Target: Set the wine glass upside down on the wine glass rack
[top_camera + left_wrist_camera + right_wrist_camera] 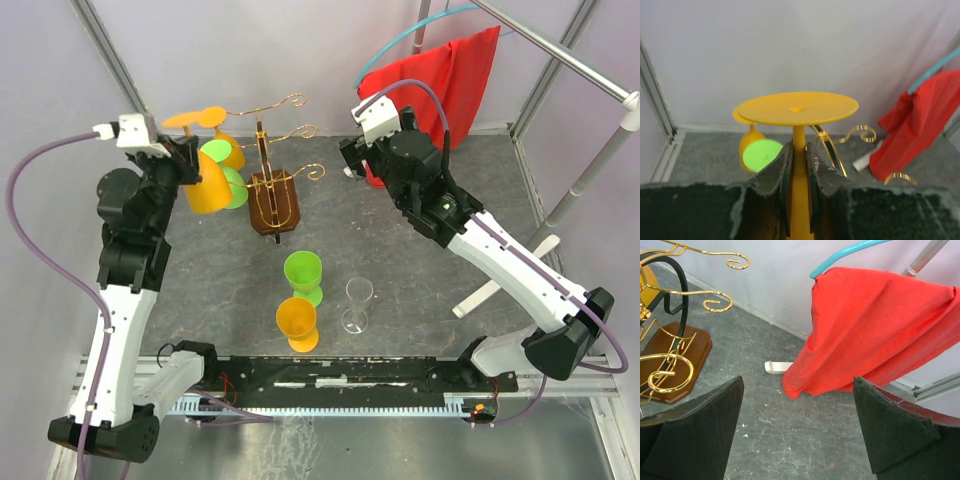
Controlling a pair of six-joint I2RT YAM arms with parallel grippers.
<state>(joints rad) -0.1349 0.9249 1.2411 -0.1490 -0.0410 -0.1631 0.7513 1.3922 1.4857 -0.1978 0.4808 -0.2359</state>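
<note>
Closest to the left wrist lens, the two dark padded fingers point(782, 172) of the left gripper point(799, 150) are pinched narrow on the stem of an orange plastic wine glass point(797, 107). It is held inverted, with its flat round foot on top and its bowl below. From above, this glass hangs just left of the wine glass rack point(272, 195), a small stand with a dark brown wooden base and thin gold wire arms ending in curls. Whether the stem has entered a wire arm cannot be told. A hung green glass point(233, 187) and a hung orange glass point(747, 142) crowd that same left side of the rack, very near the held bowl. Three upright glasses point(303, 272), green, orange and clear, stand in front of the rack, apart from it. The right gripper point(797, 432) hovers to the right of the rack, jaws spread wide and empty, with a red draped cloth point(875, 330) beyond. The likely troubles are the held bowl knocking the hung glasses loose, the foot missing a wire so the glass drops on release, or a sideways push tipping the light rack.
</note>
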